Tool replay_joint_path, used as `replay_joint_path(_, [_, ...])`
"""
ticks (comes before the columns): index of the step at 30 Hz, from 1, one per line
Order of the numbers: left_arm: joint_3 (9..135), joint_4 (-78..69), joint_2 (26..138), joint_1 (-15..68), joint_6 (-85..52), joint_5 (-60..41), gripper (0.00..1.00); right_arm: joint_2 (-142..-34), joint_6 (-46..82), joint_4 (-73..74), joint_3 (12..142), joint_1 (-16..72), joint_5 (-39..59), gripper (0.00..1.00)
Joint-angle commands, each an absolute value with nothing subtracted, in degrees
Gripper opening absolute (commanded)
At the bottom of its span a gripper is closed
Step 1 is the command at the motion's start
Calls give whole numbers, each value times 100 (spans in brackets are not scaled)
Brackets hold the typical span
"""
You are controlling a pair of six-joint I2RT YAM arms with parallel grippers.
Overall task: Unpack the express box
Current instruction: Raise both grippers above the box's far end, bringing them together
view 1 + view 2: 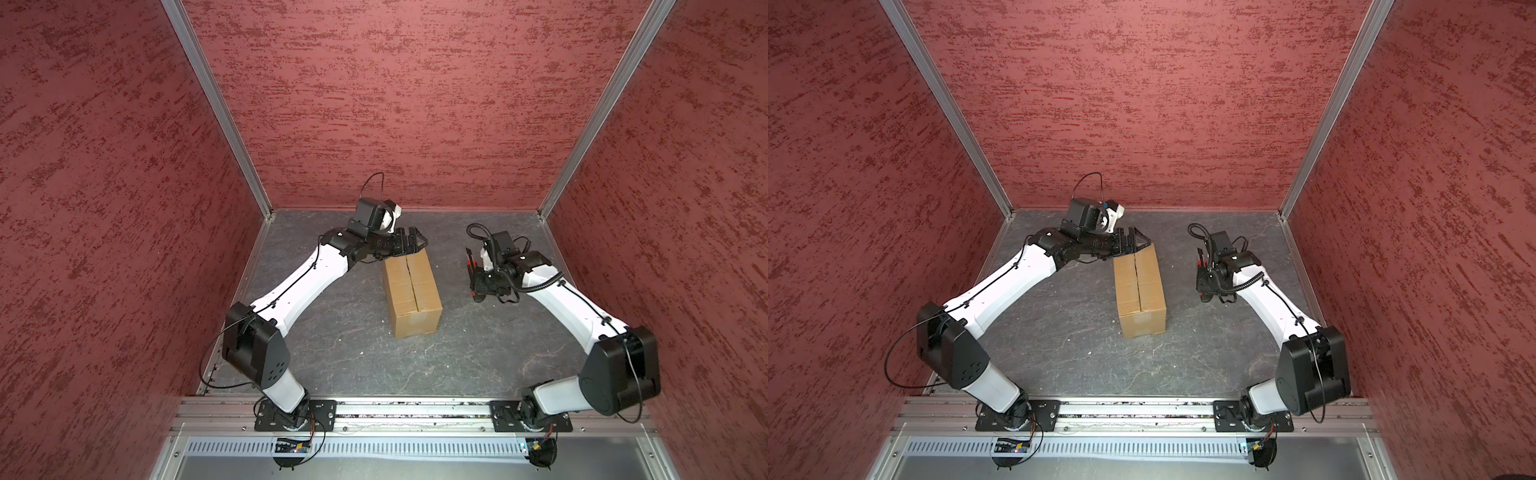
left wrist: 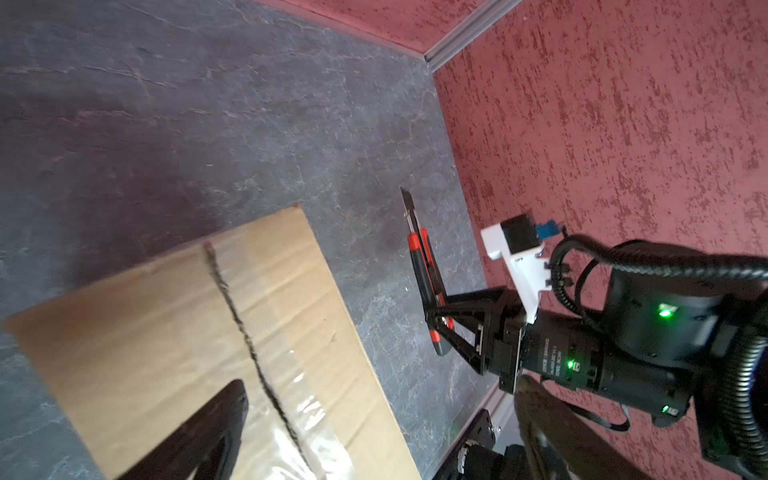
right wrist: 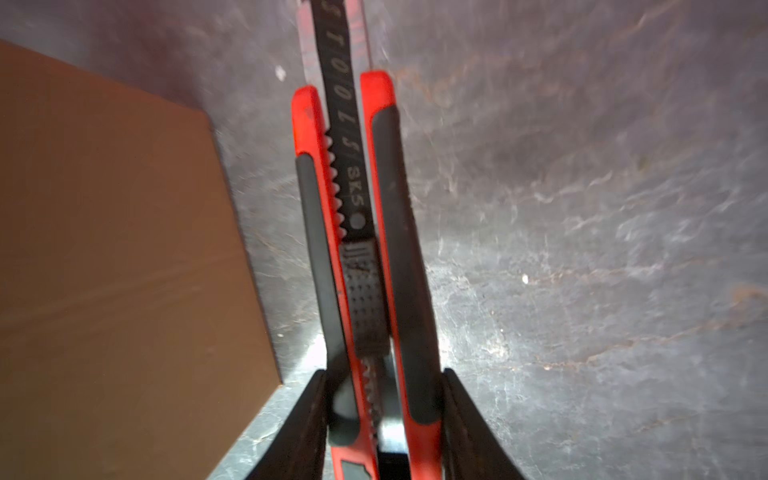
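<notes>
Red mottled walls enclosed a dark slate tabletop (image 1: 332, 353), with the express box (image 1: 412, 295) at its centre, flaps down. For lifting a flap, a fingertip should probably slip gently under the ragged centre seam (image 2: 249, 345). The left gripper (image 1: 413, 241), spread wide and empty, hung over the box's 12 o'clock end. The right gripper (image 3: 382, 399), apart at 3 o'clock, clenched a utility knife (image 2: 424, 266) (blade out).

Dark grey stone-look table (image 1: 332, 357), veined with pale cracks. 1 box (image 1: 413, 299) sits flat on it near the middle, long side running front to back, top flaps down.
</notes>
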State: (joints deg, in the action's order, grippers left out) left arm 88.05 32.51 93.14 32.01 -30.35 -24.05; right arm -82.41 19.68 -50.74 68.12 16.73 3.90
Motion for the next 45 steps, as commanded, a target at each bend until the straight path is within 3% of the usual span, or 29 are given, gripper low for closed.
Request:
replay_joint_path(1, [9040, 3349, 9492, 3405, -3051, -2419, 100, -8086, 1768, -5385, 7249, 1703, 405, 9])
replay_joint_path(12, [9717, 2404, 10456, 3681, -3543, -2619, 96, -7846, 1626, -5433, 7946, 1703, 736, 9])
replay_joint_path(30, [10500, 937, 11749, 4038, -4051, -3017, 85, -7631, 1582, -5248, 7957, 1731, 1041, 8])
replay_joint_path(35, [10798, 747, 12075, 4093, -4174, -3047, 76, -7614, 1582, -5185, 7954, 1757, 1115, 8])
replay_joint_path(45, [11129, 589, 12380, 4140, -4339, -3216, 47, -7639, 1581, -5128, 7902, 1784, 1109, 8])
